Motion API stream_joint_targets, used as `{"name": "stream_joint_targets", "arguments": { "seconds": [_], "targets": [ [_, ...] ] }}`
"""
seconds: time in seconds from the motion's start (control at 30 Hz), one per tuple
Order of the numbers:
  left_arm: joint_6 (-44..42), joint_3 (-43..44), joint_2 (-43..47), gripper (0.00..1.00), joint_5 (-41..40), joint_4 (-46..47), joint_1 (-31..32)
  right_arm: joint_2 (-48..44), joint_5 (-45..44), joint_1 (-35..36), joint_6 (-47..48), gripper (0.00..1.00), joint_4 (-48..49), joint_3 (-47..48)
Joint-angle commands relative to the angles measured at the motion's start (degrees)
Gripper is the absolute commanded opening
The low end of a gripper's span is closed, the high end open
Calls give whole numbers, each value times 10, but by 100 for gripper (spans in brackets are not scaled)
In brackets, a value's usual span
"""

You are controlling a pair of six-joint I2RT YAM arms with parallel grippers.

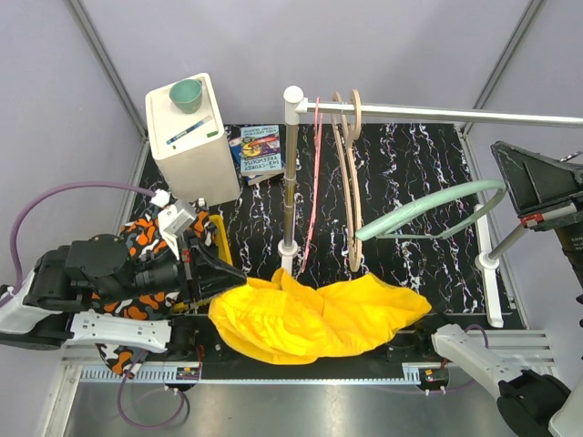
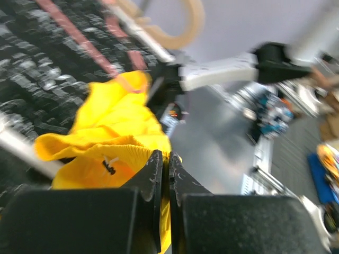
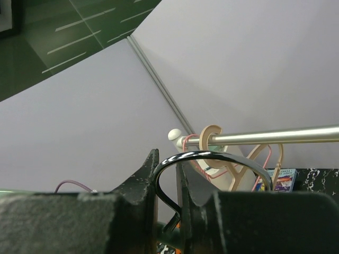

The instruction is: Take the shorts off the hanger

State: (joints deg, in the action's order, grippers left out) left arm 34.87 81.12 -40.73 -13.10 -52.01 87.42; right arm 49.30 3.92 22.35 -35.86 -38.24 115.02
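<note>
The yellow shorts hang in the air above the near edge of the black marbled mat. My left gripper is shut on their left edge; in the left wrist view the fingertips pinch the ribbed yellow waistband. My right gripper is raised at the right and shut on the black wire hook of a mint green hanger. The hanger slants down to the left, and its low end hangs just behind the shorts with no cloth on it.
A clothes rack's rail and post carry wooden hangers and a pink one. A white box with a green cup and a book stand back left. Orange patterned cloth lies under my left arm.
</note>
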Motion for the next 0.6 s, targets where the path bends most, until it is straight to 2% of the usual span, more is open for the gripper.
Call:
{"name": "stream_joint_targets", "arguments": {
  "seconds": [0.0, 0.1, 0.17, 0.2, 0.23, 0.3, 0.33, 0.37, 0.47, 0.5, 0.53, 0.57],
  "targets": [
    [47, 74, -56, 0, -192, -90, 1, 9, -16, 3, 14, 0, 7, 2],
    [28, 127, -107, 0, -216, -115, -36, 10, -25, 2, 22, 0, -2, 8],
    [1, 143, -123, 0, -173, -111, -138, 15, -30, 3, 29, 0, -14, 27],
    [-9, 140, -131, 0, -98, -94, -182, 21, -31, 3, 35, 0, -25, 34],
    [-32, 135, -135, 0, -61, -86, -266, 26, -32, 3, 39, 0, -31, 42],
    [-52, 148, -154, 0, -1, -82, -326, 39, -34, 3, 52, 0, -48, 69],
    [-68, 162, -161, 0, -3, -85, -361, 45, -33, 3, 54, 0, -54, 78],
    [-75, 199, -167, 0, -10, -91, -373, 50, -34, 2, 59, 0, -61, 99],
    [-90, 327, -200, 0, -110, -141, -401, 69, -34, 2, 61, 0, -81, 133],
    [-95, 360, -214, 0, -174, -145, -401, 75, -33, 3, 56, 0, -89, 139],
    [-105, 418, -219, 0, -205, -146, -401, 77, -31, 2, 54, 0, -91, 148],
    [-117, 440, -224, 0, -231, -129, -401, 79, -30, 3, 52, 0, -95, 151]
  ]
}}
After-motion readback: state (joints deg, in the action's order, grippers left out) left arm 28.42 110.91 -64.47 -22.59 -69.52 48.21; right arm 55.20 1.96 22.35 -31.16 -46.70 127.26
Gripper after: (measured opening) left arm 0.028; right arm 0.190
